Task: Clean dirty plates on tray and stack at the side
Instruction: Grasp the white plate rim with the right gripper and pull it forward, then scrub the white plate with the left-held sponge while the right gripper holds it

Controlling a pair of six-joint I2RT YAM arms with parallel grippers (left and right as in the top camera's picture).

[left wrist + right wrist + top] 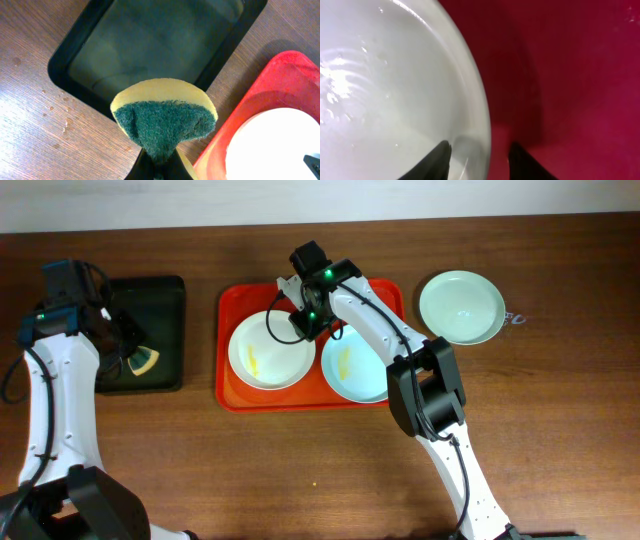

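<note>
The red tray (240,298) holds a cream-white plate (262,352) and a pale blue plate (355,372), both with yellow smears. A mint green plate (461,307) lies on the table right of the tray. My right gripper (303,322) is open, and its fingers (480,155) straddle the white plate's rim (395,90) over the tray floor (570,75). My left gripper (160,167) is shut on a yellow and green sponge (162,125), held near the black tray's front right corner. It also shows in the overhead view (130,352).
A black rectangular tray (150,300) sits left of the red tray; its inside (150,45) looks wet. Water drops lie on the wooden table (55,125) beside it. The red tray's corner (282,70) and the white plate (280,145) show in the left wrist view.
</note>
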